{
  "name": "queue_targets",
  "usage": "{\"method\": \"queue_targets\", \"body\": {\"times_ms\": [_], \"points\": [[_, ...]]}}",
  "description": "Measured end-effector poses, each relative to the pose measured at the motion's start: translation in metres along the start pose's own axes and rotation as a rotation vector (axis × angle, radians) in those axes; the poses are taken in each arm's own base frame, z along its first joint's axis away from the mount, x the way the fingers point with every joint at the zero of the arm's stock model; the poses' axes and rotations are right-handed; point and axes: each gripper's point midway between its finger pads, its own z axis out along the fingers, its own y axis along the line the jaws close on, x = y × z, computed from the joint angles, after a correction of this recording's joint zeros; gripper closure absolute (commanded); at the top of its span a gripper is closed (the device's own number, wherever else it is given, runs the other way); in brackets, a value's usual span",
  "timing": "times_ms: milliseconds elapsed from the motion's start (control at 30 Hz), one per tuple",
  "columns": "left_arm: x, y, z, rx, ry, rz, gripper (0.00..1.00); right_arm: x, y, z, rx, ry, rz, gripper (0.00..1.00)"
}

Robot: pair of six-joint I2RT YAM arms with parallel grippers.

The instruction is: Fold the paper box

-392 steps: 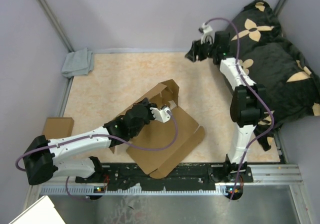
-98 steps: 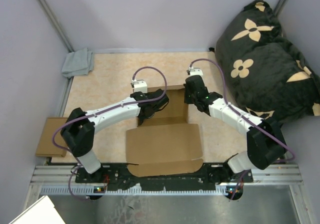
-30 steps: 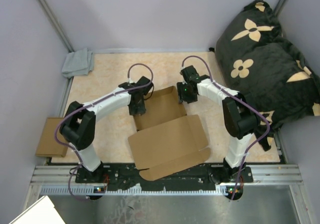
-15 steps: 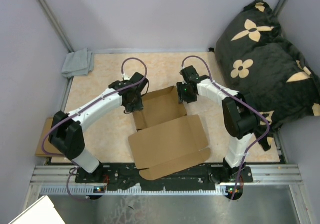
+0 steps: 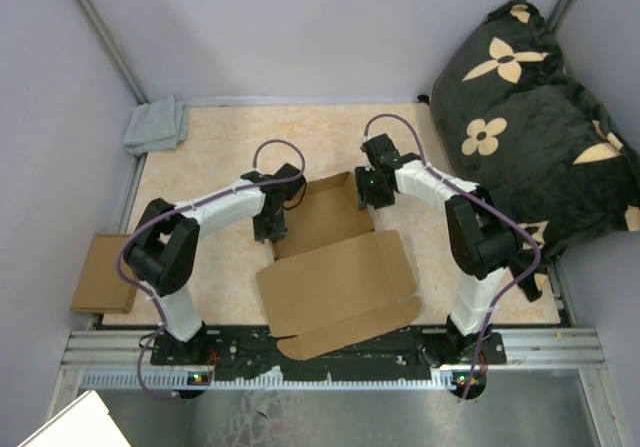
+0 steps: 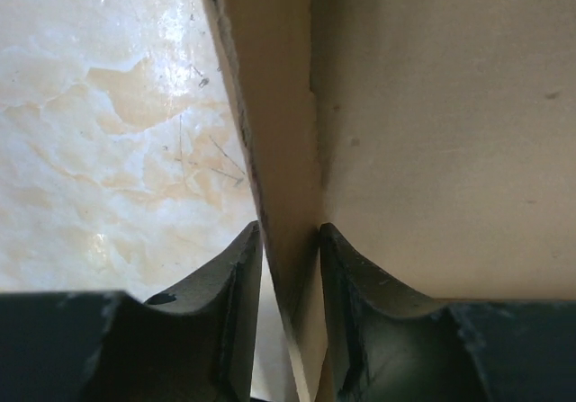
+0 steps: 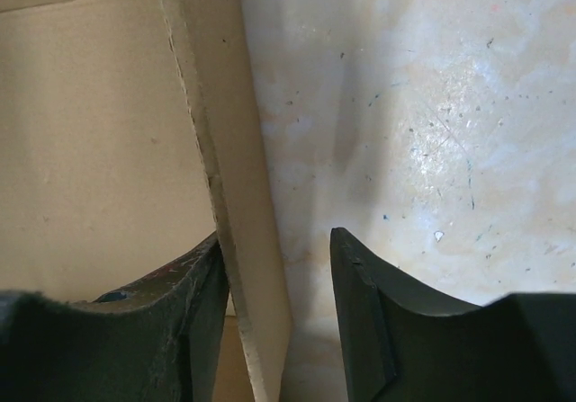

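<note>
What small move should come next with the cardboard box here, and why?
Probably close the right claw on the right wall of the box. One finger touches it, the other stands apart over the table. The left claw already looks pinched on the left wall, so both walls could then be worked together.

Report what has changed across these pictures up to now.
The brown corrugated cardboard box, once held askew by the left tool alone, now lies flat, with its side walls raised. The right tool came in from the back and straddles the right wall, jaws open. The left tool moved to the left wall and pinches it. The grey folded cloth and black flowered cushion stayed put.
</note>
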Motion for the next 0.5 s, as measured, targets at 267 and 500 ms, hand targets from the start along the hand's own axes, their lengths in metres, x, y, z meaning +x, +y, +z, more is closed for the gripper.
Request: {"method": "queue_targets", "body": {"times_ms": [267,500], "points": [[-0.014,0.0,0.017,-0.088,-0.019,0.049,1.0,0.003,0.001,-0.004,-0.008,0.0,0.0,0.54],[-0.049,0.015,0.006,-0.219,-0.129,0.131,1.0,0.001,0.008,-0.008,-0.026,-0.014,0.013,0.54]]}}
